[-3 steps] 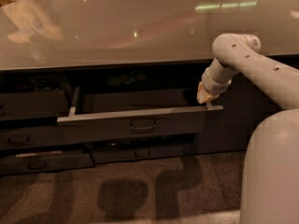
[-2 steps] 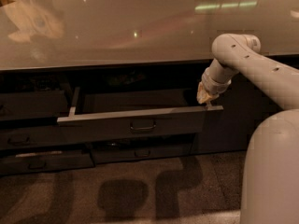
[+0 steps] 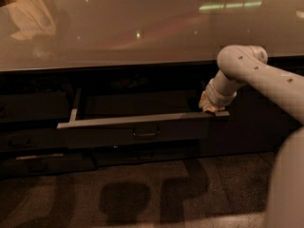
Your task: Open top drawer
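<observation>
Dark grey top drawer [image 3: 104,134] stands partly out, gripper [image 3: 211,107] at its right top edge

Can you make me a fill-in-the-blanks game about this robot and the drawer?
The top drawer is ____, not shut.
The gripper is at the drawer's ____ end in the picture.
The small handle sits in the ____ of the drawer's front.
Missing words: open, right, middle.

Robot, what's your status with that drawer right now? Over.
Gripper at right end of top drawer, by its upper edge. Drawer stands pulled out; centre handle not held. Nothing visible blocking it.
</observation>
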`<act>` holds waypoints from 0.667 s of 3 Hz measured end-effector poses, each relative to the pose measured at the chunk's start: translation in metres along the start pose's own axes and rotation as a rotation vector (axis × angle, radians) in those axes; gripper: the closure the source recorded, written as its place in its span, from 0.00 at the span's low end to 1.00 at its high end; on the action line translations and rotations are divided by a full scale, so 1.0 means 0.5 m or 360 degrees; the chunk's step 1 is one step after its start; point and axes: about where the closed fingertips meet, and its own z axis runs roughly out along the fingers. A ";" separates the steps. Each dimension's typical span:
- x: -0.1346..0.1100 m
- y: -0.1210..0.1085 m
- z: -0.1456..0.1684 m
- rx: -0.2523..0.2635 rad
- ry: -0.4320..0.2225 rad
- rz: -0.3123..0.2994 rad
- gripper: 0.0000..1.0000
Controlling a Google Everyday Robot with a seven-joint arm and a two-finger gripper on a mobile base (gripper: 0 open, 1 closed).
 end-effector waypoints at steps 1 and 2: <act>-0.002 0.007 -0.001 0.0004 -0.0004 -0.0002 0.00; -0.014 0.006 0.000 0.0004 -0.0004 -0.0002 0.00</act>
